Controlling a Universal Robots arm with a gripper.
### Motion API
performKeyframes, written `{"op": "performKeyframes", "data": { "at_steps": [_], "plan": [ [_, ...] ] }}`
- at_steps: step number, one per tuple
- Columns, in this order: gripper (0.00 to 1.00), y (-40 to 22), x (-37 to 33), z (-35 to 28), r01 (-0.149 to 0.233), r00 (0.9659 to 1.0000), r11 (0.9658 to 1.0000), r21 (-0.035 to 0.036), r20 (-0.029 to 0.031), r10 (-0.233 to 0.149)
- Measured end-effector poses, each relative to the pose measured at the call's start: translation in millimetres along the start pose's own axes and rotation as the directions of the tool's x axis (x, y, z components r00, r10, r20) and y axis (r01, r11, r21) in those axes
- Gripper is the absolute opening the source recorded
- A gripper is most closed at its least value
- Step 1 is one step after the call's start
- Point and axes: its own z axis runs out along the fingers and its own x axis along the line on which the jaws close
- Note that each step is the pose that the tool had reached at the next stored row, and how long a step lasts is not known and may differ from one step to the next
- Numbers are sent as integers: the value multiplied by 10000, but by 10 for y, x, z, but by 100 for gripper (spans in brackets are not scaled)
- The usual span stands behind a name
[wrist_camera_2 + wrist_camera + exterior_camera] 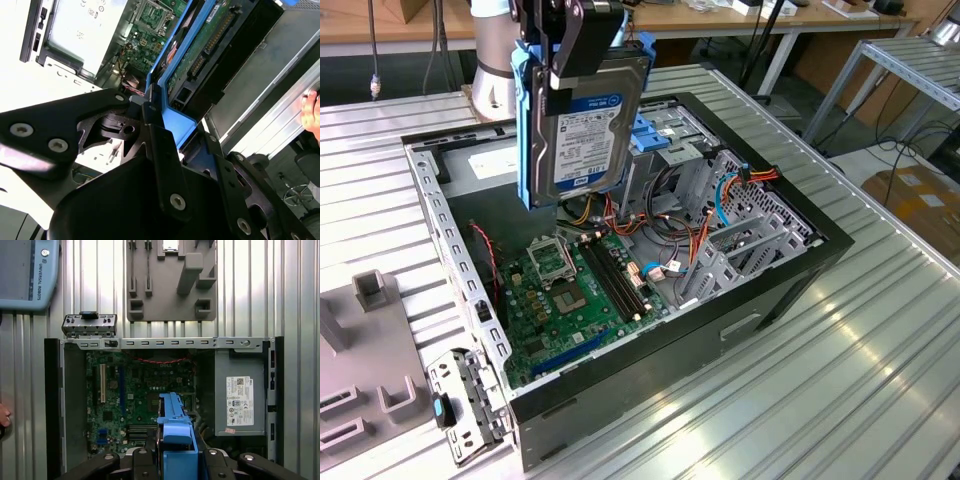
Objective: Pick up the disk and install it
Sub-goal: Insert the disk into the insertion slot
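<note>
The disk (585, 130) is a silver hard drive with a white-and-blue label and blue side rails. It hangs upright, on edge, above the open computer case (720, 340). My gripper (565, 60) is shut on the disk's upper end, one black finger lying across the label face. In the second wrist view the disk (210, 45) shows its green circuit side and a blue rail between my black fingers (162, 150). Its blue end tab (175, 440) faces the camera in the first wrist view, over the motherboard (135, 390).
Inside the case lie the motherboard (570, 290), cable bundles and a metal drive cage with a blue latch (655, 135). A grey box with a white sticker (240, 400) fills one corner. A grey fixture plate (360, 380) and a loose bracket (470, 400) lie beside the case. A person's hand (312, 110) is nearby.
</note>
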Motion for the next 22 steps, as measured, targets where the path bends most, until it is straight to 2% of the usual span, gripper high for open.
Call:
{"op": "performKeyframes", "data": {
  "at_steps": [13,22],
  "plan": [
    [37,-1,39,1,0,10000,10000,-1,0,0],
    [37,-11,182,1,0,10000,10000,-7,0,0]
  ]
}}
